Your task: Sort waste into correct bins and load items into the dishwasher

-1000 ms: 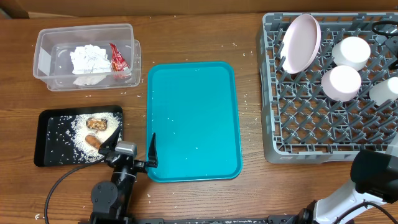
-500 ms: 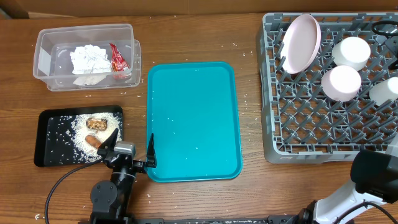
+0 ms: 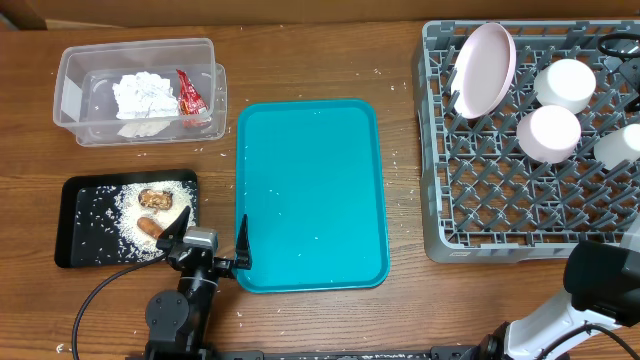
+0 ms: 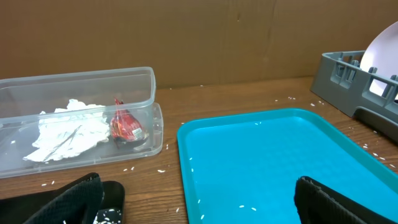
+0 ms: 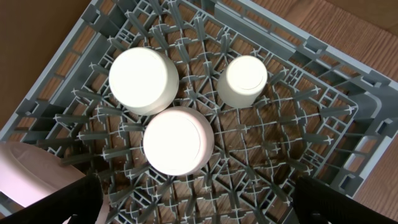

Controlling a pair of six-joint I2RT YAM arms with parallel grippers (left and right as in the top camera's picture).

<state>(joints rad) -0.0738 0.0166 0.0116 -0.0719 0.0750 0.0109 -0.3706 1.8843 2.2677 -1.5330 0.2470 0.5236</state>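
Crumpled napkin (image 3: pixel 143 97) and red wrapper (image 3: pixel 188 92) lie together in the clear tub (image 3: pixel 68 95) at the far left, while rice crumbs (image 3: pixel 130 215), a brown chunk (image 3: pixel 152 198) and a carrot piece (image 3: pixel 150 227) rest on the black tray (image 3: pixel 85 230) nearer the arms. In the grey dish rack (image 3: pixel 500 190) at the right, a pink plate (image 3: pixel 485 68) stands on edge beside two bowls (image 3: pixel 548 133) and a cup (image 3: pixel 620 145). The left gripper (image 3: pixel 213 225), low by the near left corner of the teal tray (image 3: pixel 310 190), and the right gripper (image 5: pixel 199 208), above the rack, both have fingers spread wide and empty.
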